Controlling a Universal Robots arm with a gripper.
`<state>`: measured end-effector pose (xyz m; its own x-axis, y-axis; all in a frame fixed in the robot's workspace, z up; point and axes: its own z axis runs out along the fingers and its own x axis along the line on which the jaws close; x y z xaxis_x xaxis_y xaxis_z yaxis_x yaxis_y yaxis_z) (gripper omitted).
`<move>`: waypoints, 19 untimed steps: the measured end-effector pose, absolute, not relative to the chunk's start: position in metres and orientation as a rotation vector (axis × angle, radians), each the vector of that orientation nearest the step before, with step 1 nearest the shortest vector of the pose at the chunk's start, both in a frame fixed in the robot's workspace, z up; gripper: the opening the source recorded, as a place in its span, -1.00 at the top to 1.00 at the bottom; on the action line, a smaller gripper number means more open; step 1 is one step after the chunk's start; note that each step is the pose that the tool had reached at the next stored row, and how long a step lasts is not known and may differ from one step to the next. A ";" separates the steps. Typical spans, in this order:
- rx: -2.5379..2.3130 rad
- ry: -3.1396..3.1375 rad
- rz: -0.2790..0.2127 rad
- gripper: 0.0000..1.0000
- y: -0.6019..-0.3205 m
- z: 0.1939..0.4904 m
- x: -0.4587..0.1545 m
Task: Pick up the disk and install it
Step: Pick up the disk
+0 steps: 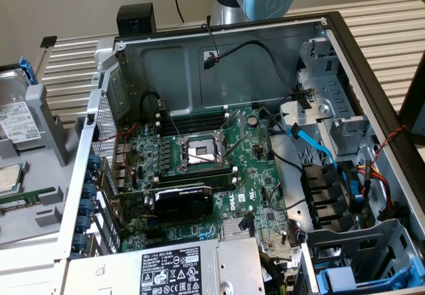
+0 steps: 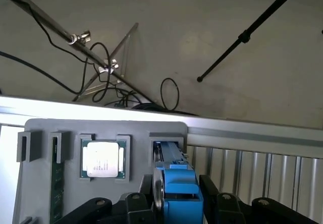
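Observation:
The disk (image 2: 176,179) stands on edge in a slot of the grey holder (image 2: 50,128), its blue carrier uppermost and a silver rim showing beside it. My gripper (image 2: 176,191) straddles the disk's upper end. The black fingers (image 2: 144,191) press against both of its sides, so the jaws are shut on it while it still sits in the slot. In the exterior view the disk (image 1: 14,119) shows its white label at the far left, outside the open computer case (image 1: 219,62).
A square CPU chip (image 2: 102,159) and a memory stick (image 2: 56,183) lie in the holder beside the disk. Inside the case are the motherboard (image 1: 199,169), loose cables, the power supply (image 1: 179,268) and a drive bay with blue rails (image 1: 352,278).

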<state>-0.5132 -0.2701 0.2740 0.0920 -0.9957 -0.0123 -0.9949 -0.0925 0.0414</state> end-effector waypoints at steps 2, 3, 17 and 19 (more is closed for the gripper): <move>2.305 -2.101 -0.057 0.02 -0.270 0.274 -0.513; 2.304 -2.102 -0.057 0.02 -0.270 0.274 -0.513; 2.298 -2.104 -0.043 0.02 -0.270 0.274 -0.514; 2.299 -2.104 -0.044 0.06 -0.271 0.273 -0.514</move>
